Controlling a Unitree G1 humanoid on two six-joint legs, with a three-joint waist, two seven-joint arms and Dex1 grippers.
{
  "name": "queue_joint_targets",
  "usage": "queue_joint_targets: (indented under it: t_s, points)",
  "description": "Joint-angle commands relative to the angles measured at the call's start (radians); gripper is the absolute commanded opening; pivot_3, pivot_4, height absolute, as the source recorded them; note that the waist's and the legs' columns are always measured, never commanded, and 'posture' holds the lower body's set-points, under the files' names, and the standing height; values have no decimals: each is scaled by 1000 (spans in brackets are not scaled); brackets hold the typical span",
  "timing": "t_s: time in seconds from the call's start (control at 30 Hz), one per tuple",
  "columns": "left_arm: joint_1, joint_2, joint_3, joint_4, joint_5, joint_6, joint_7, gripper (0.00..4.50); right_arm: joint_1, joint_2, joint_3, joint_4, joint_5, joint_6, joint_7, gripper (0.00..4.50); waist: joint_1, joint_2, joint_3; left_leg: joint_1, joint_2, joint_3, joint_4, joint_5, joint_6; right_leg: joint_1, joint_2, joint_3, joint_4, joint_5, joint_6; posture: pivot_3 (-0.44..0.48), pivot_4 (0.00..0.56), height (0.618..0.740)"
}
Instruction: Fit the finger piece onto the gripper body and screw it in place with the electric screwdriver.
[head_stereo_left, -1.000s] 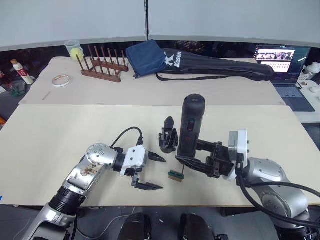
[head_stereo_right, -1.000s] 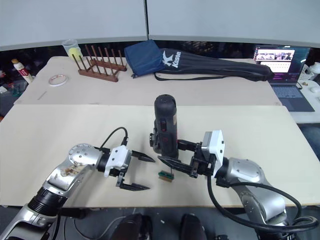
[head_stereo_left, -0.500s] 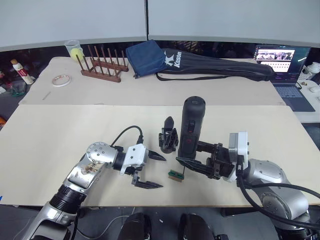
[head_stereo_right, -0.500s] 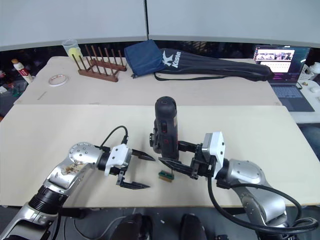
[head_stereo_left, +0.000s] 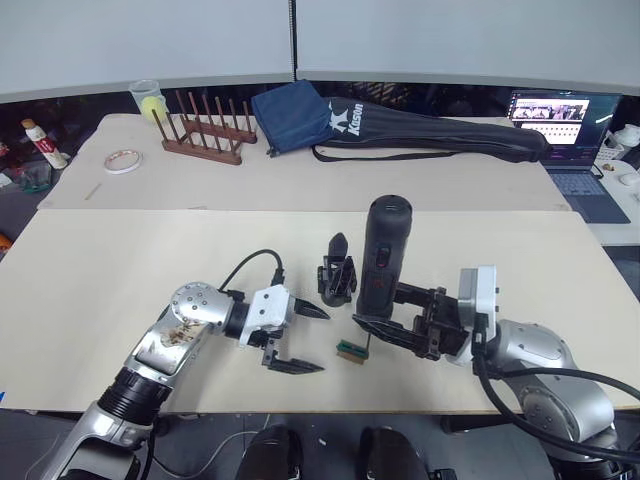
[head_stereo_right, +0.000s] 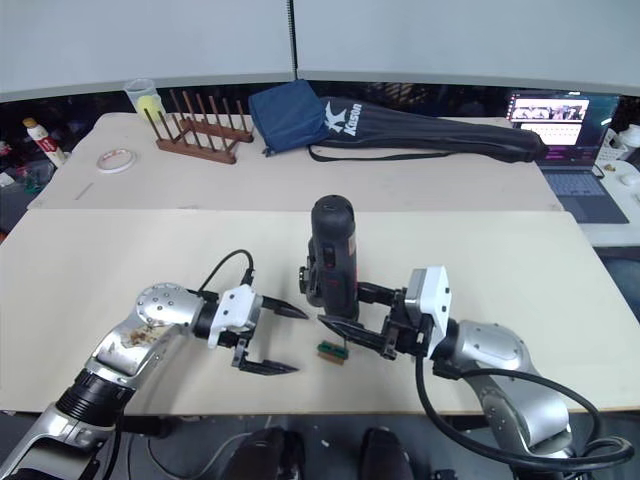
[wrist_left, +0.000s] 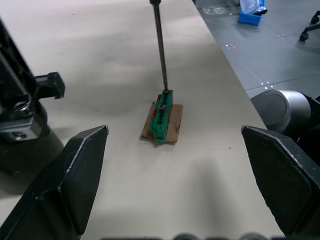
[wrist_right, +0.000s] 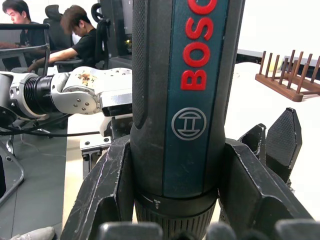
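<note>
My right gripper (head_stereo_left: 378, 310) is shut on the electric screwdriver (head_stereo_left: 381, 250), a thick black cylinder with red markings that stands upright. Both fingers (wrist_right: 107, 195) clamp its lower barrel (wrist_right: 185, 100). Its thin metal bit (wrist_left: 160, 50) points down onto a tiny green-and-brown block (head_stereo_left: 350, 350) on the table. Just behind and to the left of the tool stands the gripper body (head_stereo_left: 336, 278), a chunky black block with one pointed finger up. My left gripper (head_stereo_left: 322, 342) is open, low over the table, facing the block (wrist_left: 161, 116) from the left. The finger piece is hidden or out of view.
On the rear table are a dark blue bag (head_stereo_left: 290, 115), a long black zipped bag (head_stereo_left: 440, 135), a wooden peg rack (head_stereo_left: 205, 135), a tape roll (head_stereo_left: 123, 160) and a cup (head_stereo_left: 148, 100). A laptop (head_stereo_left: 565, 120) sits at the far right. People (wrist_right: 80, 35) sit in the background.
The screwdriver has sunk slightly in the right gripper's hold. The left gripper has edged a little away from the table's front edge, still open.
</note>
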Motion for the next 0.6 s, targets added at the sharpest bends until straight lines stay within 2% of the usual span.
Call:
queue_joint_targets:
  t_s: [0.03,0.4,0.6]
  points:
    - [-5,13,51,-2,-23,24,20,4500,-45,-25,-64,-68,75,17,-16,1966,0,0,0,0,0,0,0,0,0,0,0,0,0,0,0,0,150,740]
    - [8,22,139,-5,-44,79,82,4500,-247,-117,-137,-44,249,159,-64,1966,1,0,0,0,0,0,0,0,0,0,0,0,0,0,0,0,150,740]
    - [2,18,158,45,-27,50,117,4500,-453,-183,-138,54,352,259,-16,1966,-2,0,0,0,0,0,0,-1,1,0,-1,0,0,1,0,0,150,740]
